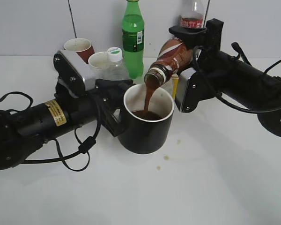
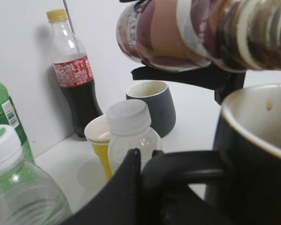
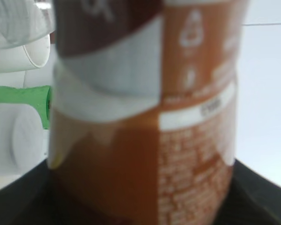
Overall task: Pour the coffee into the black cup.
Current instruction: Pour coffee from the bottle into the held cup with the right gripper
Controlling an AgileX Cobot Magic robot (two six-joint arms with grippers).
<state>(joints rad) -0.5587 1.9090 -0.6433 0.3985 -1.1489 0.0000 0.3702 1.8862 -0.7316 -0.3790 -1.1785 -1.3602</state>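
While tilted mouth-down over the black cup (image 1: 147, 123), coffee bottle (image 1: 171, 58) held in the right gripper (image 1: 189, 44), jaws closed around its labelled body. Thin brown stream of coffee (image 1: 150, 96) falling from the bottle mouth into the cup, dark pool already at the bottom against the pale inside wall. Cup held upright above the white table (image 1: 215, 183), near the middle, handle clamped by the left gripper (image 1: 113, 101) from the left side. Few small brown drops on the table just in front of the cup, to the right. Behind, close to the wall: green bottle (image 1: 132, 37), small clear bottle with white cap (image 1: 115, 65), maroon mug (image 1: 79, 48), pale paper cup (image 1: 99, 61), cola bottle with red label (image 1: 192, 16). From the left wrist view: cup rim at right, bottle neck directly above it, dark grey mug (image 2: 152, 105) and yellow paper cup (image 2: 100, 143) further back. From the right wrist view: the blurred brown-orange label, very close, filling the middle.
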